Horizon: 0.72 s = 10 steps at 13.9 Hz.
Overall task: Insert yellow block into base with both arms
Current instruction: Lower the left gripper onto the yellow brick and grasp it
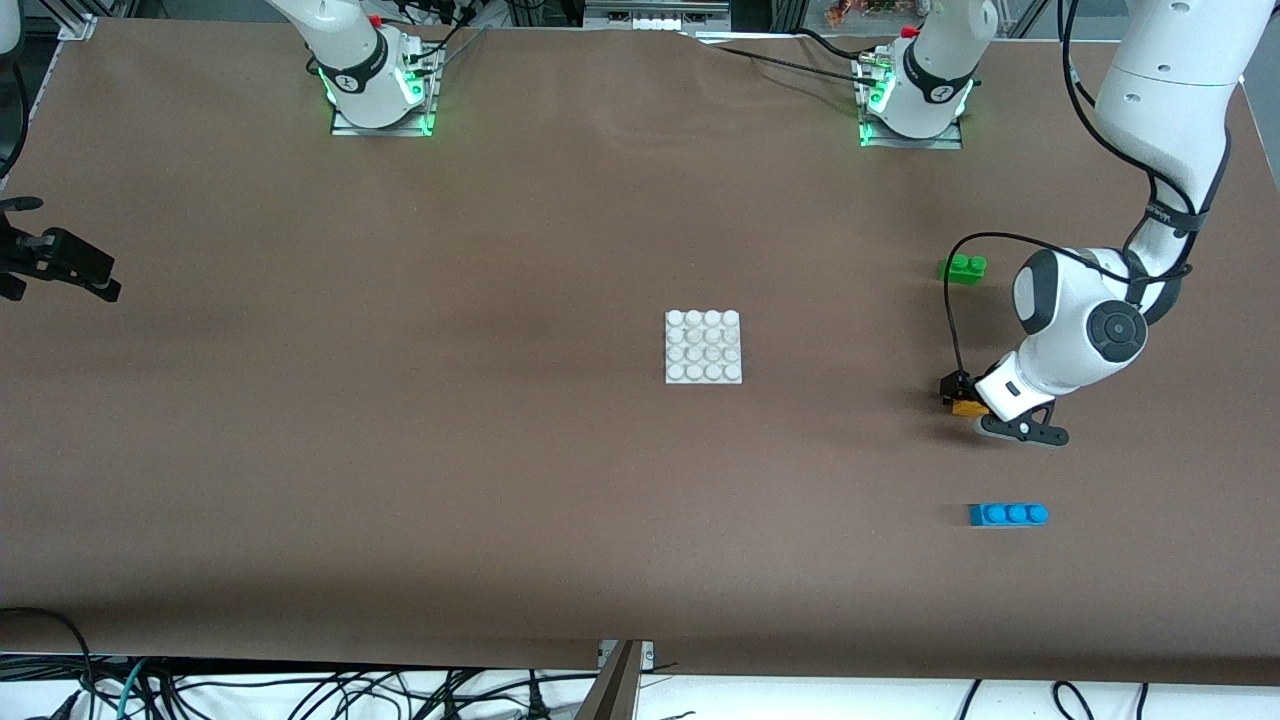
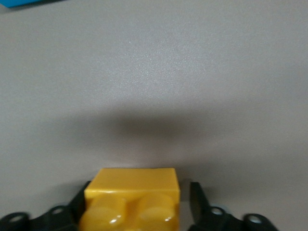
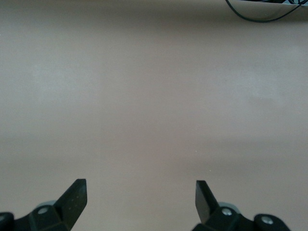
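Observation:
The yellow block [image 1: 968, 407] lies on the table toward the left arm's end, between the green and blue bricks. My left gripper [image 1: 958, 393] is down at it. In the left wrist view the block [image 2: 132, 199] sits between the fingers of my left gripper [image 2: 140, 188], studs up, with a small gap to one finger [image 2: 198, 197], so the jaws are open around it. The white base [image 1: 703, 346] lies at the table's middle, well away from the block. My right gripper [image 1: 60, 262] waits open and empty at the right arm's end, and in its wrist view [image 3: 140, 192] it is over bare table.
A green two-stud brick [image 1: 962, 268] lies farther from the front camera than the yellow block. A blue three-stud brick [image 1: 1008, 514] lies nearer, and its edge shows in the left wrist view [image 2: 19, 2]. Cables hang off the table's front edge.

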Each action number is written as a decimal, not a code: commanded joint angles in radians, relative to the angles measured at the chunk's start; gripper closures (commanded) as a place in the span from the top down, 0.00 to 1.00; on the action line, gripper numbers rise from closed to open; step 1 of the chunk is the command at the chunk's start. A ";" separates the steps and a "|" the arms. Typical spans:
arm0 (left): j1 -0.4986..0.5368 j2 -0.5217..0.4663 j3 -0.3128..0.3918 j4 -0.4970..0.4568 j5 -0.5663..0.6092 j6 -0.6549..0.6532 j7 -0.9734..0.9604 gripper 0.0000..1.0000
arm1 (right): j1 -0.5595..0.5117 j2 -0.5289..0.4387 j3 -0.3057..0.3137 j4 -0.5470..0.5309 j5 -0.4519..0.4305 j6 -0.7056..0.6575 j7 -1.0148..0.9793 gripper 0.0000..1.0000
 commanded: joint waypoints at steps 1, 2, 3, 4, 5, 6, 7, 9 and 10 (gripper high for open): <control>0.010 -0.010 -0.005 -0.004 0.005 0.009 0.013 0.15 | -0.014 -0.011 0.013 -0.008 -0.009 -0.003 -0.012 1.00; 0.010 -0.014 -0.003 0.003 0.005 0.005 0.011 0.14 | -0.014 -0.011 0.013 -0.008 -0.009 -0.003 -0.012 1.00; 0.010 -0.019 -0.003 0.006 0.005 0.000 0.010 0.13 | -0.016 -0.011 0.013 -0.008 -0.009 -0.003 -0.012 1.00; 0.010 -0.028 -0.005 0.006 0.005 -0.003 0.008 0.13 | -0.014 -0.011 0.013 -0.008 -0.009 -0.003 -0.012 1.00; 0.008 -0.034 -0.005 0.008 0.005 -0.017 0.008 0.13 | -0.016 -0.011 0.013 -0.008 -0.007 -0.003 -0.012 1.00; 0.008 -0.042 -0.006 0.021 0.005 -0.033 0.008 0.13 | -0.016 -0.011 0.013 -0.008 -0.007 -0.003 -0.012 1.00; 0.007 -0.054 -0.008 0.034 0.007 -0.061 0.004 0.13 | -0.016 -0.011 0.015 -0.008 -0.007 -0.003 -0.012 1.00; -0.006 -0.086 -0.011 0.074 0.005 -0.150 -0.004 0.13 | -0.016 -0.011 0.013 -0.008 -0.007 -0.003 -0.012 1.00; -0.006 -0.093 -0.021 0.101 0.005 -0.194 -0.004 0.14 | -0.017 -0.011 0.013 -0.008 -0.007 -0.003 -0.011 1.00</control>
